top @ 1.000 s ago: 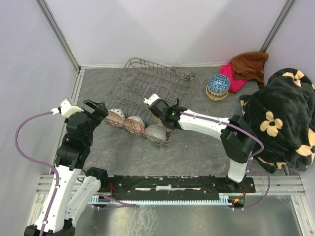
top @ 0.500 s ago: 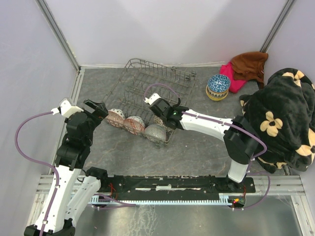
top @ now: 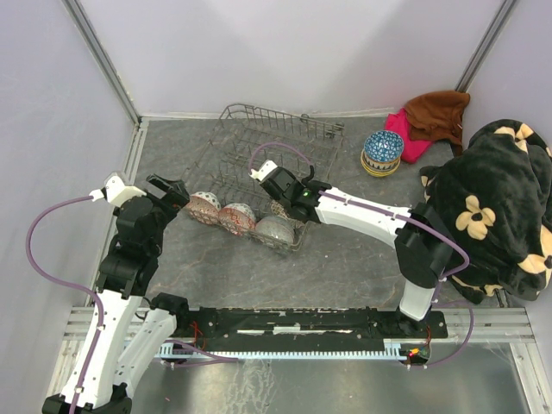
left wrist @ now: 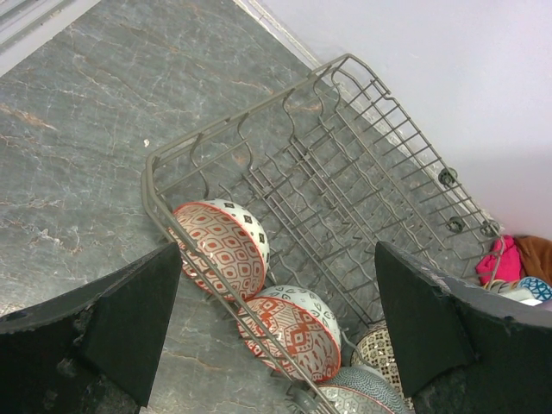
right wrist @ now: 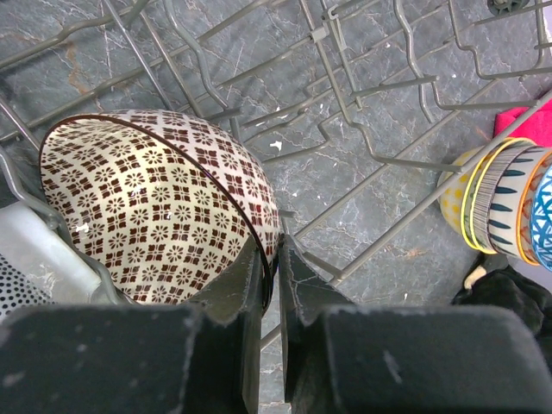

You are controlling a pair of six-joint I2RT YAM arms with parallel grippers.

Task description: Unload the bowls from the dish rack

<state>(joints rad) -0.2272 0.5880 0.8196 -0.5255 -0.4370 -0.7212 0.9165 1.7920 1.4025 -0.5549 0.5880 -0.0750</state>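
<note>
The grey wire dish rack [top: 259, 155] lies at the table's middle back, also in the left wrist view [left wrist: 345, 172] and the right wrist view [right wrist: 362, 86]. Two red-patterned bowls [top: 203, 207] [top: 235, 218] and a grey dotted bowl [top: 273, 231] lean along its near side. My right gripper [top: 289, 200] [right wrist: 274, 259] is shut on the rim of a cream bowl with a brown flower pattern [right wrist: 155, 207], inside the rack. My left gripper [top: 172, 191] [left wrist: 276, 328] is open and empty, just left of the rack, above the red bowls [left wrist: 226, 246] [left wrist: 297, 332].
A stack of bowls topped by a blue one [top: 382, 153] [right wrist: 500, 203] stands right of the rack. A pink cloth [top: 405, 138], a brown cloth [top: 438, 112] and a black flowered blanket [top: 492, 207] fill the right side. Walls close the back and left.
My right gripper has shifted slightly toward the far side of the rack, still pinching the cream bowl's rim. The left arm has not moved.
</note>
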